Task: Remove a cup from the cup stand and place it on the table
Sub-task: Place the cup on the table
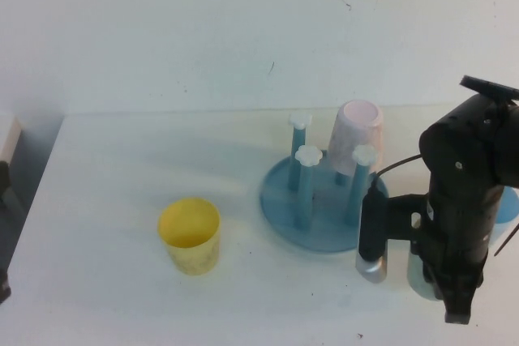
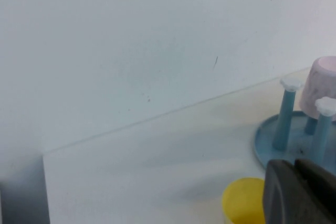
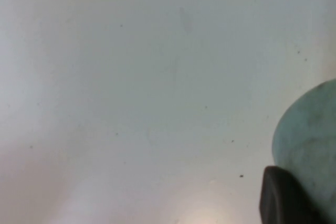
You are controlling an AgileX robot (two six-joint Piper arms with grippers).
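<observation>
The mint-green cup (image 3: 310,135) sits between my right gripper's fingers; one dark finger (image 3: 283,198) lies against its side. In the high view only a pale sliver of the cup (image 1: 420,278) shows under my right arm, low over the white table (image 1: 122,160) just right of the cup stand. My right gripper (image 1: 430,281) shows plainly at the end of its arm. The blue cup stand (image 1: 280,200) has white-knobbed pegs and holds an upside-down pink cup (image 1: 357,135). My left gripper (image 2: 296,192) is shut and empty, off to the left of the stand.
A yellow cup (image 1: 189,235) stands upright on the table left of the stand; it also shows in the left wrist view (image 2: 242,200). A light blue cup (image 1: 507,210) peeks out behind my right arm. The table's left edge (image 1: 36,192) is near.
</observation>
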